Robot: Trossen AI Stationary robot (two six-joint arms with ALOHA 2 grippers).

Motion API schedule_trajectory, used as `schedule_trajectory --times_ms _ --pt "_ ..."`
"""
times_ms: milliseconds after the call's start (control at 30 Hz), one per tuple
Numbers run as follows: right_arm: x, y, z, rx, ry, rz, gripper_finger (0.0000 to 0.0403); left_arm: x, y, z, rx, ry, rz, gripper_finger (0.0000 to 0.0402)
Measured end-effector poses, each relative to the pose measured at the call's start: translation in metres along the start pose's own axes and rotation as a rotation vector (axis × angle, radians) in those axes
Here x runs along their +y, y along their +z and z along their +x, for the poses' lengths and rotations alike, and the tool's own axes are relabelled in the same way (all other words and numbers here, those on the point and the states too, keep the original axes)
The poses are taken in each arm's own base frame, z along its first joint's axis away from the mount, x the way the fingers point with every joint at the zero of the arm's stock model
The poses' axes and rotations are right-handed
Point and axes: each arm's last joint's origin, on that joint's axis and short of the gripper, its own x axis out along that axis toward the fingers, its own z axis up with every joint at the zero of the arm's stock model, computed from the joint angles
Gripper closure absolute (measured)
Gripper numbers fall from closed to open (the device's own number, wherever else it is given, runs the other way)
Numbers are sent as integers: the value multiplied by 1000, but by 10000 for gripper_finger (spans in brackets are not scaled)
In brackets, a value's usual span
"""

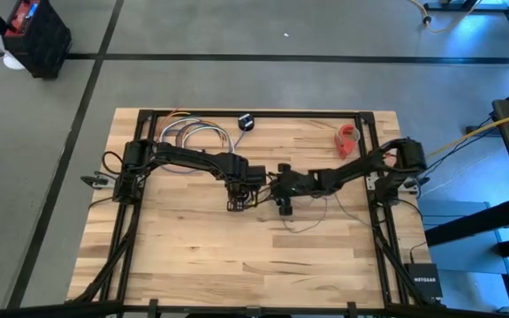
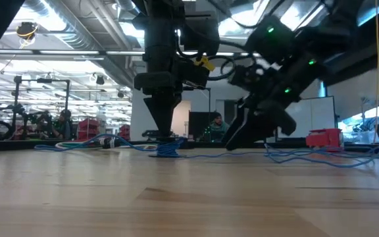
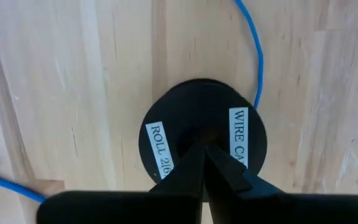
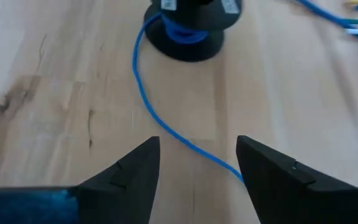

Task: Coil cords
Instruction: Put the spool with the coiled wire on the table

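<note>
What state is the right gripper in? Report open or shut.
Open. In the right wrist view, the right gripper has its two dark fingers spread wide apart, with the blue cord lying on the table between them, ungripped.

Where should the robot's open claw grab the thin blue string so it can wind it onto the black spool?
Probably the straight stretch of the thin blue cord lying flat on the wooden table, coming in at a slant from above. It already runs between the open right gripper fingers. The shut left gripper presses on the labelled black round spool.

A wooden table (image 1: pixel 193 256) is seen, bearing a black spool (image 4: pixel 185 28) (blue cord (image 4: pixel 166 134) wound on), multicoloured wires (image 1: pixel 197 137) and red tape (image 1: pixel 349 139).
</note>
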Motion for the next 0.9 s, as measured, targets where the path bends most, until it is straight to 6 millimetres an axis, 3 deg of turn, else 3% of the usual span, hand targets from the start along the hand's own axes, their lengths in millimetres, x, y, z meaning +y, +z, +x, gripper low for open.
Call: schedule_trajectory --times_ms 200,300,567,700,900 --pt "-13 -3 18 35 87 20 189 0 0 0 -3 0 0 398" --pt "-16 -5 21 73 124 35 212 0 0 0 -3 0 0 398" --pt "-14 -10 21 129 148 -41 385 0 1 0 -5 0 -2 398" --pt "-6 -10 20 148 133 -42 387 0 0 0 -5 0 -2 398" --pt "27 -8 12 207 75 -104 395 0 0 0 -3 0 -3 398"
